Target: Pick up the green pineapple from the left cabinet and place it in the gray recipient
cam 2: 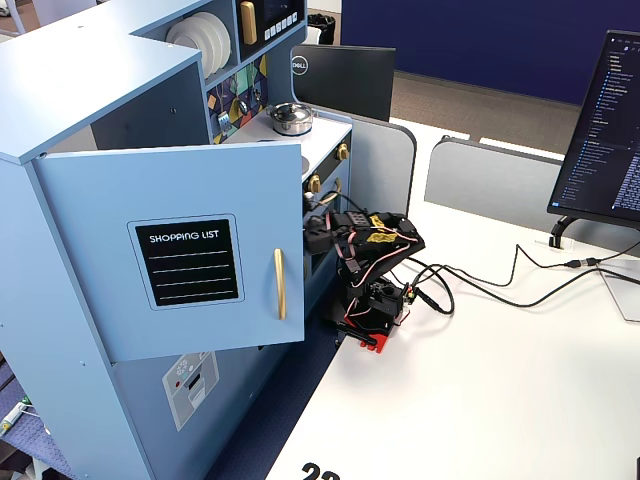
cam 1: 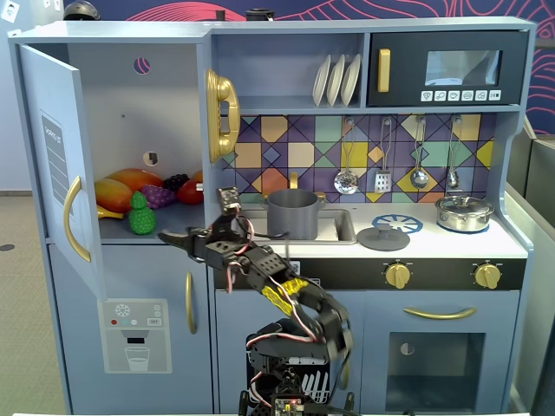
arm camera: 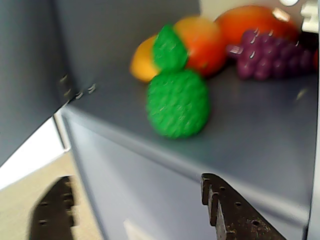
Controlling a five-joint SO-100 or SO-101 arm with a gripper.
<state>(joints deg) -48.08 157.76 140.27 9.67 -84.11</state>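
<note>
The green pineapple [cam 1: 141, 214] stands upright at the front edge of the shelf in the left cabinet [cam 1: 121, 113], whose door [cam 1: 54, 165] is swung open. In the wrist view the pineapple [arm camera: 177, 100] sits just above and ahead of my jaws. My gripper [cam 1: 173, 236] is open and empty, a little below and in front of the shelf edge, to the right of the pineapple in this fixed view. In the wrist view my gripper [arm camera: 134, 179] shows both dark fingers spread wide apart. The gray recipient [cam 1: 292, 213] stands in the sink.
Orange mangoes [cam 1: 121, 189], purple grapes [cam 1: 160, 194] and a red fruit [cam 1: 191, 191] lie behind the pineapple. A flat gray lid [cam 1: 382, 237] and a silver lidded pot [cam 1: 464, 212] sit on the counter. In the other fixed view the open door [cam 2: 190, 260] hides the gripper.
</note>
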